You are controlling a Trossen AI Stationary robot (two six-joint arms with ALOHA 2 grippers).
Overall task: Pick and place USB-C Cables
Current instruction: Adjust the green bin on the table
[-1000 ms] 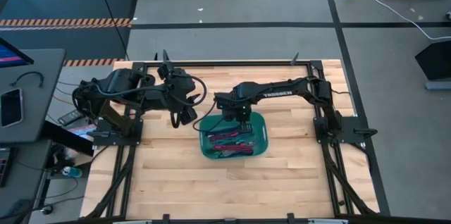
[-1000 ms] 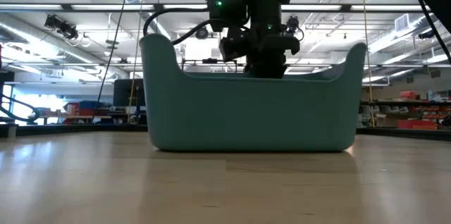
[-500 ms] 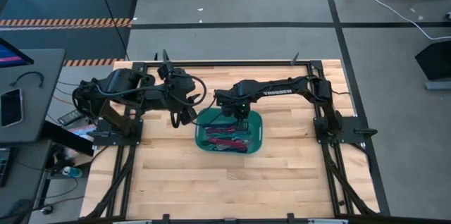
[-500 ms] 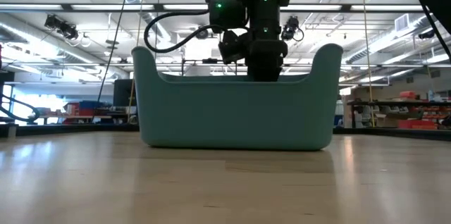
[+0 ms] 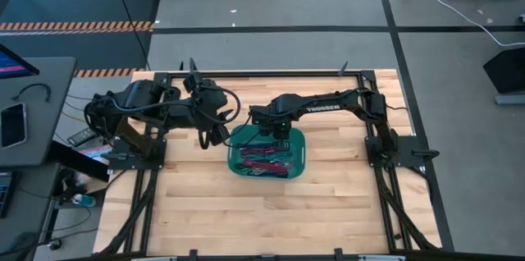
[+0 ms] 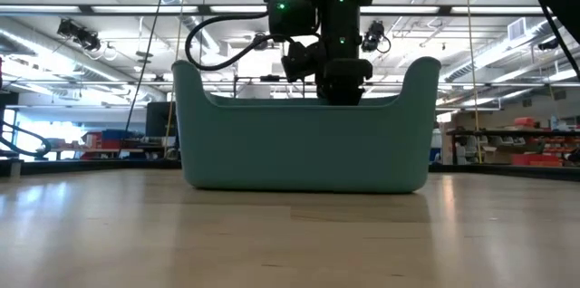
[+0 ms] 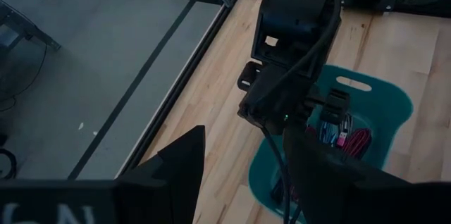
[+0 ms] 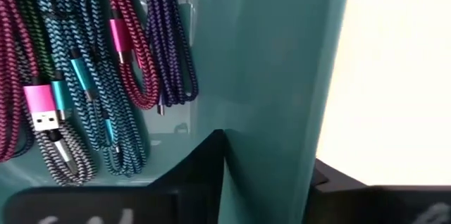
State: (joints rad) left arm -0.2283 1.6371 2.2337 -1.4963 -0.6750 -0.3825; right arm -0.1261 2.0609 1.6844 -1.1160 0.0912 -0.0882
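Note:
A teal bin (image 5: 235,162) stands on the wooden table and holds several short braided USB-C cables (image 5: 267,161) in magenta, purple, cyan and grey, lying on its floor (image 8: 84,76). My right gripper (image 5: 277,134) reaches down at the bin's far wall and is opening. In the low view the bin (image 6: 299,148) hides the fingers of my right gripper (image 6: 343,89). My left gripper (image 5: 215,135) hovers open just left of the bin and touches nothing; its wrist view looks down on the bin (image 7: 394,104). My right gripper (image 8: 271,164) straddles the bin's far wall (image 8: 271,97) near its middle, one finger (image 8: 201,160) inside the bin and one (image 8: 345,178) outside. The fingers come from above, pointing down. The bin stands upright with its base on the table.
A black metal frame (image 5: 246,72) runs around the table's edges. Bare wood (image 5: 271,220) lies near of the bin and to its right. Off the table's left stands a desk with a phone (image 5: 12,124) and cables.
My right gripper moved a little toward the table's far edge, keeping its hold on the wall, and the bin slid along the table with it. In the last half second the bin stayed still and my right gripper was opening.

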